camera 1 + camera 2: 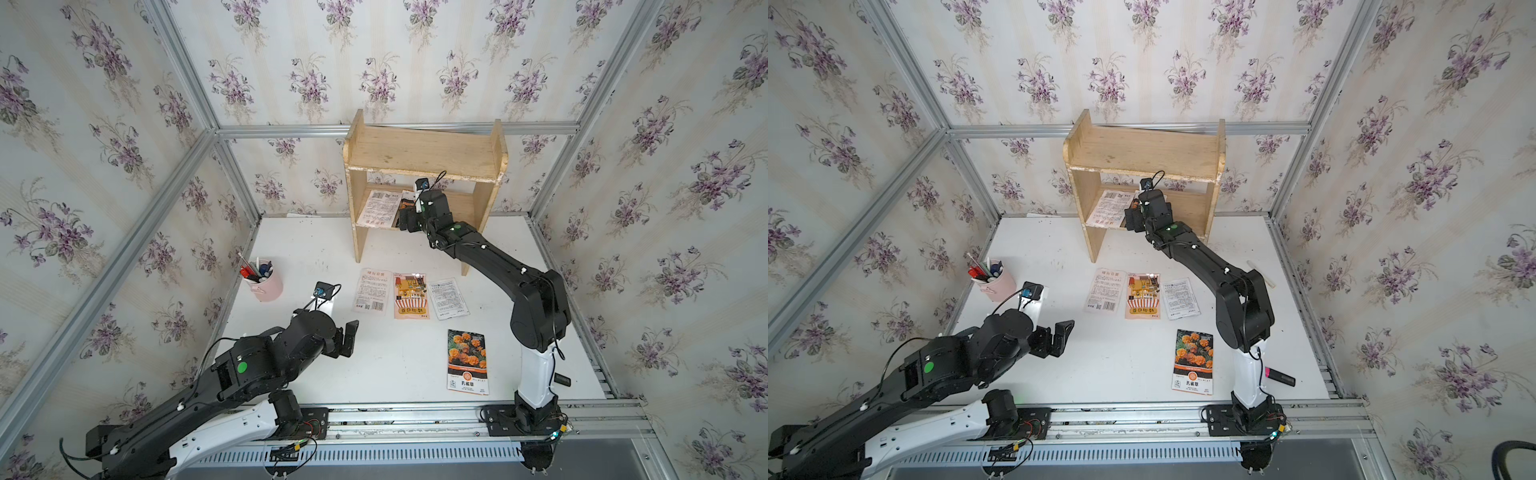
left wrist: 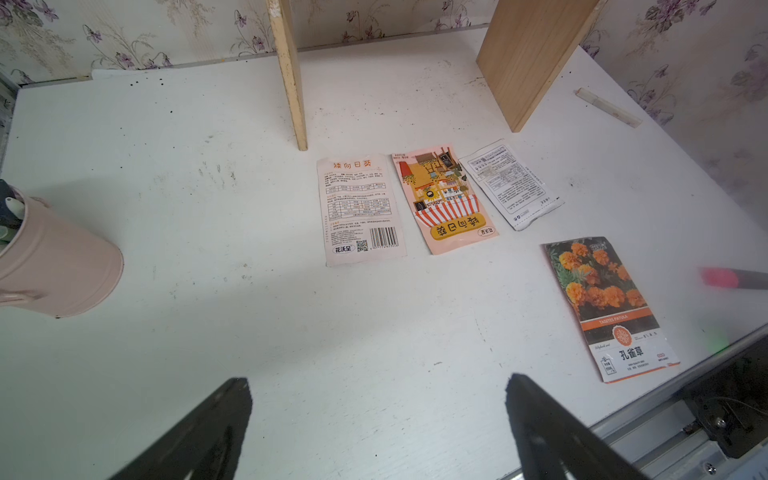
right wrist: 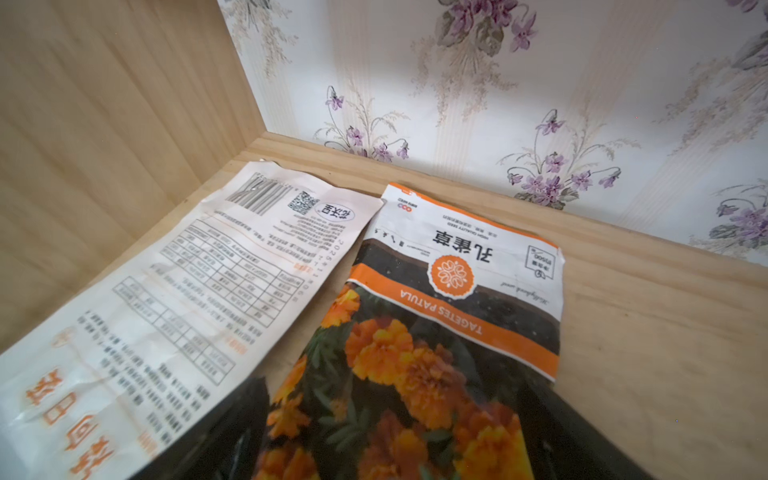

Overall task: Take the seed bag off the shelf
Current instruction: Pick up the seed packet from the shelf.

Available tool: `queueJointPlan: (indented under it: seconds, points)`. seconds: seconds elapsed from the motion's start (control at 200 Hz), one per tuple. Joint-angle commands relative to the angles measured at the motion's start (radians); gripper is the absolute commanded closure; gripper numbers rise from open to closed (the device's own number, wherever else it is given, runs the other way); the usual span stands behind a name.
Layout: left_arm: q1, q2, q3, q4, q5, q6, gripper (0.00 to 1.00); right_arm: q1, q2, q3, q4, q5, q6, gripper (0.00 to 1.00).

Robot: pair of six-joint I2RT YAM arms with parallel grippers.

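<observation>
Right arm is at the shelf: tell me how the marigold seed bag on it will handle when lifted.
The marigold seed bag looks thin and flat, so it is probably light and likely to droop from a one-end grip. Its printed face looks smooth, so a push would probably slide it along the shelf. Its wavy white end suggests easy creasing.

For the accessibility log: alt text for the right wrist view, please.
An orange-flowered marigold seed packet lies beside a white printed paper seed packet on the light wooden shelf board, flowered wallpaper behind.
</observation>
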Motion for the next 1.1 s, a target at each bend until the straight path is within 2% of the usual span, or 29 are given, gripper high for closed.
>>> queueJointPlan:
  seconds: [0.0,0.12,0.53,0.779,1.094]
  points:
    - [0.002,0.007,-0.003,-0.001,-0.017,0.004,0.00,-0.001,0.025,0.025,-0.016,0.007,-0.012,0.03]
    - [0.004,0.004,-0.005,0.002,-0.014,0.000,0.00,-0.001,0.008,-0.009,-0.021,0.007,-0.008,0.03]
    - [0.005,-0.013,-0.028,0.033,0.006,-0.009,0.00,0.007,-0.186,-0.240,0.023,-0.006,0.002,0.04]
    - [0.005,-0.016,-0.020,0.032,0.007,-0.008,0.00,0.014,-0.218,-0.219,0.039,0.036,-0.019,0.03]
    - [0.005,-0.026,-0.026,0.035,0.001,-0.006,0.00,0.017,-0.314,-0.261,0.016,0.010,0.001,0.03]
